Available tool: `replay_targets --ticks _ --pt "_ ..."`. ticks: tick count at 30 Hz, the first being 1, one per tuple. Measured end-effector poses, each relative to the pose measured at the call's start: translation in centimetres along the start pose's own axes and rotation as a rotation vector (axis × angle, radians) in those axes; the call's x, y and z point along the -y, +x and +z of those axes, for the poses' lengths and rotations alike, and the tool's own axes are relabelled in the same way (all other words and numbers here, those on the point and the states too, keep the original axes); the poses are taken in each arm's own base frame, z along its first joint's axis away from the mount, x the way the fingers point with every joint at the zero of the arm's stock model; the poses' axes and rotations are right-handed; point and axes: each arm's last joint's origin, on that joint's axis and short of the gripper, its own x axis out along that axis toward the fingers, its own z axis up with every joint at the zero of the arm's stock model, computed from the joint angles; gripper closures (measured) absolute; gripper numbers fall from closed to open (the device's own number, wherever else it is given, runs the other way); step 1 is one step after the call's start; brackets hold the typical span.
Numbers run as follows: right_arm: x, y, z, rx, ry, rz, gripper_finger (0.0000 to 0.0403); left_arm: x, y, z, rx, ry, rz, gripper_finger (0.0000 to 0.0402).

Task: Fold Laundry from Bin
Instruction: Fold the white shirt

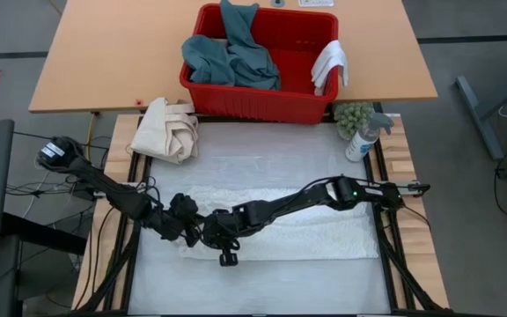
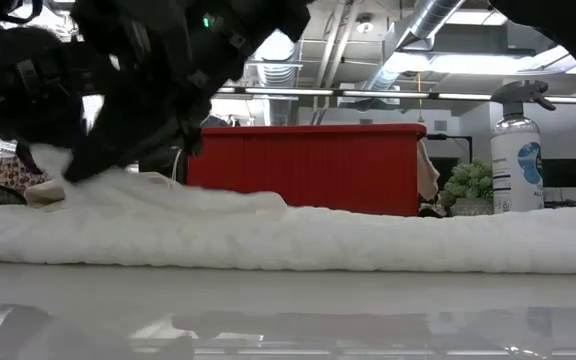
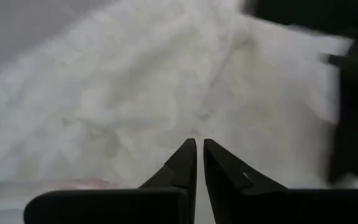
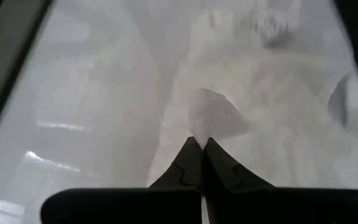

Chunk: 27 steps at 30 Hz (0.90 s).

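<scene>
The white textured towel (image 1: 280, 220) lies in a long folded band across the white table top. My left gripper (image 1: 189, 231) and my right gripper (image 1: 224, 238) stand close together over the towel's left end. In the left wrist view, my left gripper (image 3: 197, 143) is almost shut over the towel (image 3: 135, 93). In the right wrist view, my right gripper (image 4: 199, 140) is shut at the towel's edge (image 4: 185, 112). The red bin (image 1: 262, 97) stands beyond the table's far edge with the teal-green garment (image 1: 231, 57) and a small white cloth (image 1: 330, 66) in it. The khaki trousers are out of view. My left gripper is almost shut just above the towel's left end (image 3: 194, 127), with no cloth seen between its fingertips, pointing down at a slant. In the low view that end (image 2: 46, 170) is drawn up a little while the rest lies on the table. One layer or several, I cannot tell. My right gripper has its shut fingertips raised above the table, holding up a pinched bit of the towel close to its left-end edge (image 4: 211, 118), slanting from the table's right. The cloth bunches just ahead of the tips.
A cream bundled canvas cloth (image 1: 170, 128) lies at the table's far left corner. A spray bottle (image 1: 362, 139) and a small plant (image 1: 353, 116) stand at the far right. Bare table top (image 1: 253, 282) lies near the towel's front edge.
</scene>
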Motion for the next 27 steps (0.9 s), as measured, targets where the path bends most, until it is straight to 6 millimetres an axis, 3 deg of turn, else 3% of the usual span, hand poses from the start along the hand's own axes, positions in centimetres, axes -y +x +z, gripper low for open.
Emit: replay_targets --ticks 6,14,21,27 --pt "0.1 0.0 -0.1 -0.007 0.017 -0.007 0.0382 0.6 -0.9 -0.8 -0.162 0.055 -0.149 0.0398" --pt "0.4 0.0 -0.1 -0.010 0.007 -0.010 0.0378 0.8 -1.1 -0.4 0.036 0.072 -0.047 0.0401" --pt "0.3 -0.4 0.1 -0.008 -0.017 -0.001 0.0262 0.5 -0.8 0.1 0.055 0.078 -0.032 0.0401" --pt "-0.3 -3.3 2.1 -0.028 -0.086 -0.007 0.0165 0.4 -0.7 0.3 0.069 0.065 -0.023 0.0401"
